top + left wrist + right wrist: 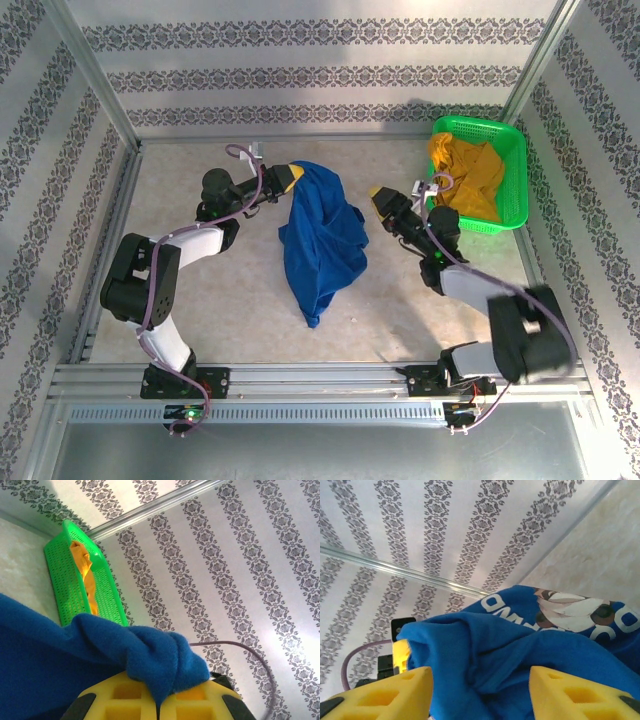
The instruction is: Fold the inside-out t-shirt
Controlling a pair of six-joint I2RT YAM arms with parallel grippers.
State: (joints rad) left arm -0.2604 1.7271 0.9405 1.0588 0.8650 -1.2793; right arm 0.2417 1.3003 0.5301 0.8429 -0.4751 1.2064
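**Two-arm fold, opening phase.** The inside-out t-shirt [320, 240] lies bunched in a long heap at the middle of the surface [220, 310], with its far end raised toward the left arm.

- **Left jaws:** closed on a fold of the blue cloth, which bulges out over the yellow left fingers [125, 700] in the left wrist view.
- **Right jaws:** standing apart and holding nothing. In the right wrist view the crumpled cloth, showing part of a whitish print [570, 612], lies beyond the yellow right fingers [385, 695]. From above they sit just beside the shirt's right edge.
- **Surroundings:** the green basket [515, 150] at the far right corner holds a mustard-yellow garment [470, 180], apart from the work.

**Judged step:** gathering and spreading the shirt, with one point secured and the second grasp not yet made. No fold has been laid.

**Next move:** this probably calls for the right jaws to close on an edge or shoulder opposite the left grip, so that both arms can draw the cloth flat. The heap hides which seam is which, so the grasp point wants care, lest several layers be pinched together
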